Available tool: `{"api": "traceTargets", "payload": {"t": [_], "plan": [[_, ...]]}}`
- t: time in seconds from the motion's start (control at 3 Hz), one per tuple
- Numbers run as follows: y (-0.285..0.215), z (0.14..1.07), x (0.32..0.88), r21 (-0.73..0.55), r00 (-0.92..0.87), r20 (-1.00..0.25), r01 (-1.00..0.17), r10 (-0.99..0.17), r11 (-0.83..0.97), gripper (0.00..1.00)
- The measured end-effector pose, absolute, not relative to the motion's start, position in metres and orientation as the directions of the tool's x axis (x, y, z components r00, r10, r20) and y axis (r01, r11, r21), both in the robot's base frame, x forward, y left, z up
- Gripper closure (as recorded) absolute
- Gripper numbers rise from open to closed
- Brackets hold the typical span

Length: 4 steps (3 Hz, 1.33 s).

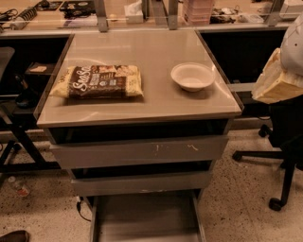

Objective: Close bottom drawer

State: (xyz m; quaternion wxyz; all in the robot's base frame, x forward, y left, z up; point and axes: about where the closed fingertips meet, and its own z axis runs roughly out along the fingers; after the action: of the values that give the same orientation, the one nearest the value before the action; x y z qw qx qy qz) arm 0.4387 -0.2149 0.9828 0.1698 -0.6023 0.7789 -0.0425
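Observation:
The bottom drawer [147, 220] stands pulled out at the foot of the grey cabinet. Its flat grey tray faces up between two side rails, and its front panel is cut off by the lower frame edge. Above it sit the mid-width plain drawer front [142, 183] and the widest front with pale scratch marks [139, 151]. My gripper [278, 81] shows as a pale cream and white shape at the right edge. It is higher than the cabinet top, well above and to the right of the open drawer, touching nothing.
On the cabinet top [156, 101] lie a brown snack bag [98, 82] and a white bowl [192, 76]. A black office chair base [279, 165] stands on the floor at the right. Black frame legs [19, 142] stand at the left. A cluttered counter [142, 12] runs behind.

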Motion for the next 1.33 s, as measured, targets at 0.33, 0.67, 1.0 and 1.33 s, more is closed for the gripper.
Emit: {"api": "traceTargets", "payload": {"t": [0.33,0.67,1.0,1.33], "plan": [[-0.215,0.983,0.439,-0.271,-0.217,-0.213,-0.924,-0.953,0.271,1.0],[-0.223,0.969,0.434,-0.266,-0.235,-0.203,-0.921,-0.951,0.285,1.0],[-0.236,0.933,0.409,-0.241,-0.283,-0.175,-0.916,-0.943,0.32,1.0],[-0.248,0.859,0.367,-0.129,-0.332,-0.113,-0.93,-0.936,0.345,1.0]]}}
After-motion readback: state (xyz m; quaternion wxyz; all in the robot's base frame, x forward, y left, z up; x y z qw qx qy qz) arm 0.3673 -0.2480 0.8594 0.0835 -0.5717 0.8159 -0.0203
